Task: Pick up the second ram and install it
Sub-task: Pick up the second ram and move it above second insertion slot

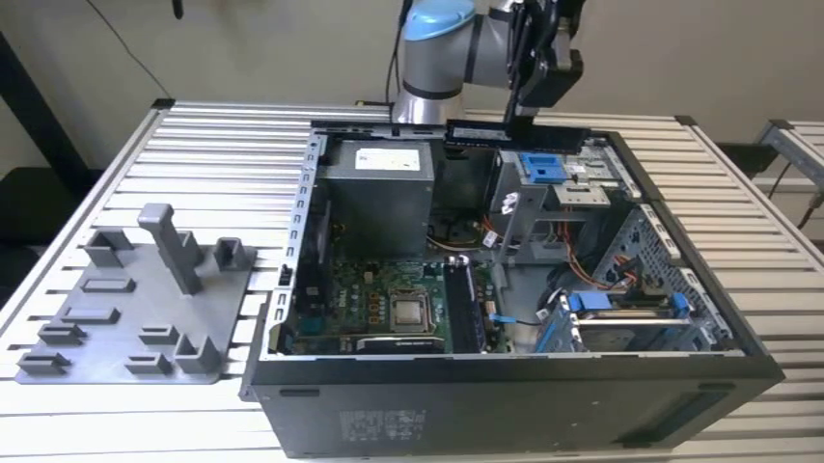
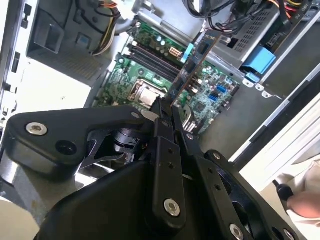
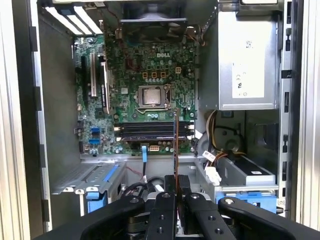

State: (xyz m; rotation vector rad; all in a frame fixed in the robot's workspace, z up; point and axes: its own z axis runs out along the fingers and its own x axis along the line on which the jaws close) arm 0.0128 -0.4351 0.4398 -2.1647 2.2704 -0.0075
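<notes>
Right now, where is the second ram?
In the first wrist view the ram is clamped edge-on in the gripper, above the open case, its far end over the memory slots beside the processor.

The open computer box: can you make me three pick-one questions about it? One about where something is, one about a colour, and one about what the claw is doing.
1. Where is the grey tray?
A) inside the computer case
B) beside the case, on the exterior view's left
C) on top of the arm

2. What colour are the drive clips?
A) red
B) yellow
C) blue

3. What is the claw doing?
A) shut on the ram stick
B) open and empty
C) holding the tray

Answers:
1 B, it stands outside the case walls.
2 C, they show bright blue.
3 A, the stick's end is pinched in it, above the motherboard.
</notes>
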